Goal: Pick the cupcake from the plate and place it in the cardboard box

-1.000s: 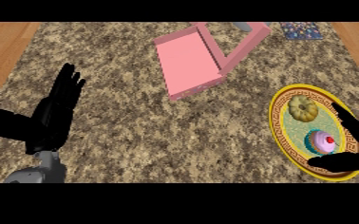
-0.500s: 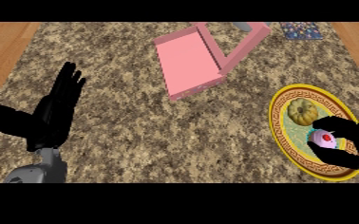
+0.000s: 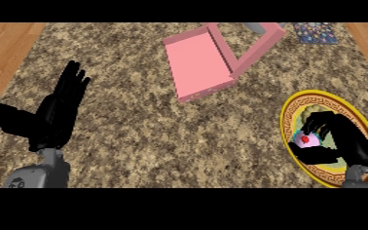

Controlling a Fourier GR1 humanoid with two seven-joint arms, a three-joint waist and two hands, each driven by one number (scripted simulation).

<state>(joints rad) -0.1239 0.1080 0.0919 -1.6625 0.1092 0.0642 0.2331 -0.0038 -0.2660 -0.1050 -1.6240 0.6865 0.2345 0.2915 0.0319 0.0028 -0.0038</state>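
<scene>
A yellow plate (image 3: 289, 108) with a patterned rim lies at the right edge of the counter. Over it, in my right hand, is the cupcake (image 3: 307, 140), pink with a red dot on top. My right hand (image 3: 345, 139) is curled round the cupcake, with fingers over its top and the thumb below it, and hides much of the plate. The pink box (image 3: 197, 64) lies open at the upper middle, its lid (image 3: 253, 46) propped up to the right. My left hand (image 3: 61, 105) rests open at the left edge, fingers up.
A dark patterned item (image 3: 316, 32) lies at the top right corner. A grey object (image 3: 255, 28) shows behind the box lid. Wooden strips (image 3: 14, 44) border the speckled counter (image 3: 137, 122) at both sides.
My right hand moved in from the right edge over the plate and curled round the cupcake. The left hand stayed still.
</scene>
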